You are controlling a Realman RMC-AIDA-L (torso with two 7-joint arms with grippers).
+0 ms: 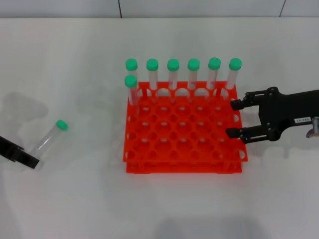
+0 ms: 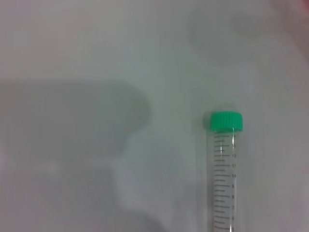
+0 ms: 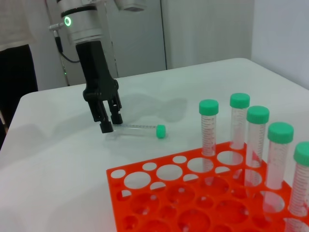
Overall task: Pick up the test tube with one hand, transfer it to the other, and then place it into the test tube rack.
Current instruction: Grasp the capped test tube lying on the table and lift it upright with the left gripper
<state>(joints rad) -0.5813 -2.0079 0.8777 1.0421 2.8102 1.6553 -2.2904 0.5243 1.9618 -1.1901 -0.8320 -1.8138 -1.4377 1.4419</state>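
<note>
The test tube (image 1: pixel 49 138), clear with a green cap, lies low over the white table at the far left. My left gripper (image 1: pixel 29 158) is at its bottom end, and its fingers stand close together on that end in the right wrist view (image 3: pixel 111 123). The left wrist view shows the tube (image 2: pixel 222 179) running away from the gripper, cap (image 2: pixel 226 121) farthest. My right gripper (image 1: pixel 234 119), with a white label, is open and empty over the right edge of the orange-red rack (image 1: pixel 182 164). The tube also shows in the right wrist view (image 3: pixel 138 129).
Several green-capped tubes (image 1: pixel 173 74) stand along the rack's back row, with one more in the second row at the left (image 1: pixel 131 89). They show close by in the right wrist view (image 3: pixel 240 121). The rack's other holes hold nothing.
</note>
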